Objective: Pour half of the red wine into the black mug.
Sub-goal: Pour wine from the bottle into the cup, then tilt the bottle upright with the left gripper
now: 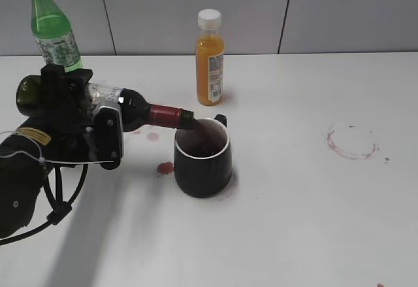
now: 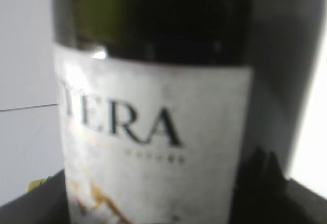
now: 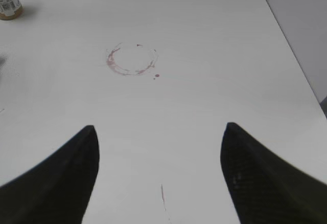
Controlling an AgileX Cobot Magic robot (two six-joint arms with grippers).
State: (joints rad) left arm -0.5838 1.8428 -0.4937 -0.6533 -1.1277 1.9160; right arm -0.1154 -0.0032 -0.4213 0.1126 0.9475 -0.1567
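The white worktop carries the black mug, an orange juice bottle behind it, a green bottle far left, red drips and a ring stain.

Red wine pools dark inside the black mug — upright, white-rimmed, mid-table.

Wine bottle label: "TERA", perhaps cut off; smaller print blurred.
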